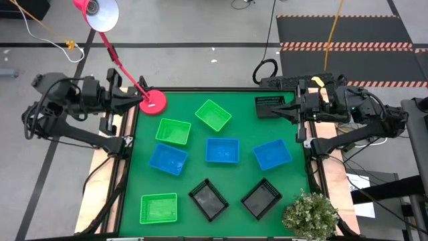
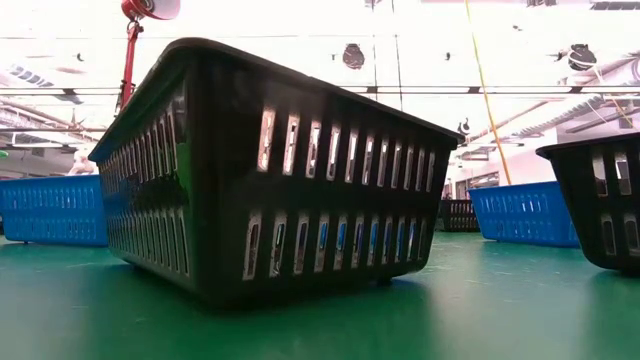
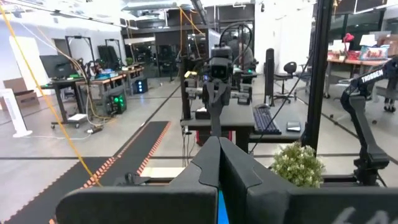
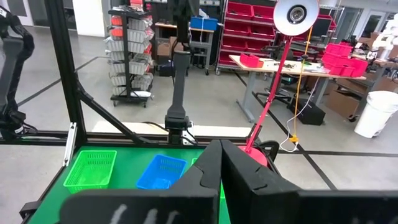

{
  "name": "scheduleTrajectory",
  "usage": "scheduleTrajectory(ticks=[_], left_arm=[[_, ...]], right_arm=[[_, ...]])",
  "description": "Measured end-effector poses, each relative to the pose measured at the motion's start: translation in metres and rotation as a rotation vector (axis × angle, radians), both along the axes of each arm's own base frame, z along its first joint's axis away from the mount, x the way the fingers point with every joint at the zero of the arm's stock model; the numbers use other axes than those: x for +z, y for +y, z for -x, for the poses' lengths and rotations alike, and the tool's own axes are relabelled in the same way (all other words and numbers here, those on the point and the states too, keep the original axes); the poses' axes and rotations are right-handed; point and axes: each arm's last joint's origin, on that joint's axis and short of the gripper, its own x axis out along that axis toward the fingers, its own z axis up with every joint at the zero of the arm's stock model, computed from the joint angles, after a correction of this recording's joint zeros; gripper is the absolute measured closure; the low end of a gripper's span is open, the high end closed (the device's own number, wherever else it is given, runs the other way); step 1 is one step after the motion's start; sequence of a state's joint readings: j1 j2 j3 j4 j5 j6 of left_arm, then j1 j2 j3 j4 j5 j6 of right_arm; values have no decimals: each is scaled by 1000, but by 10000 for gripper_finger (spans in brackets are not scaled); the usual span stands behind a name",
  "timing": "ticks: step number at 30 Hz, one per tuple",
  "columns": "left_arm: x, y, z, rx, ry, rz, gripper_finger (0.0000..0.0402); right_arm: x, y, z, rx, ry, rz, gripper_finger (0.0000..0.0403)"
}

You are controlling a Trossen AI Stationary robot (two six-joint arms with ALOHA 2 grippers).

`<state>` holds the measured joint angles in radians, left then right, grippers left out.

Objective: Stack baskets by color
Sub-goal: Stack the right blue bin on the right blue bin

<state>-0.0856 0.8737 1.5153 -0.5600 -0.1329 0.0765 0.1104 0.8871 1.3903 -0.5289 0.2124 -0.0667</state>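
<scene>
So both my claws are pinched shut, holding nothing: left gripper (image 1: 142,100) by the lamp base (image 1: 153,102), right gripper (image 1: 279,110) over a black basket (image 1: 269,106) at the far edge. Green, blue, black baskets sit scattered, unstacked, across the mat (image 1: 234,181).

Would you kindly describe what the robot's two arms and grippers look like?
Both arms are dark, jointed and strung with black cables. The left gripper and right gripper each end in two black wedge-shaped fingers. The right arm has a small green light and a yellow tag behind it.
</scene>
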Motion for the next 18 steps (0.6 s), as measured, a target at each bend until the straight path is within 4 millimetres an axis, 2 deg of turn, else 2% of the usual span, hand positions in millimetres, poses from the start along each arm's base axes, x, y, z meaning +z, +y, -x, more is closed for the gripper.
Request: scheduleTrajectory(ticks=[4, 12, 18], left_arm=[[8, -1, -16, 1, 27, -3, 399], [0, -2, -50, 72, 104, 4, 396], [-1, -2, -75, 118, 71, 55, 395]], right_arm=[[0, 0, 0, 0, -1, -1, 403], [0, 0, 0, 0, -1, -2, 403], [0, 0, 0, -3, -4, -27, 403]])
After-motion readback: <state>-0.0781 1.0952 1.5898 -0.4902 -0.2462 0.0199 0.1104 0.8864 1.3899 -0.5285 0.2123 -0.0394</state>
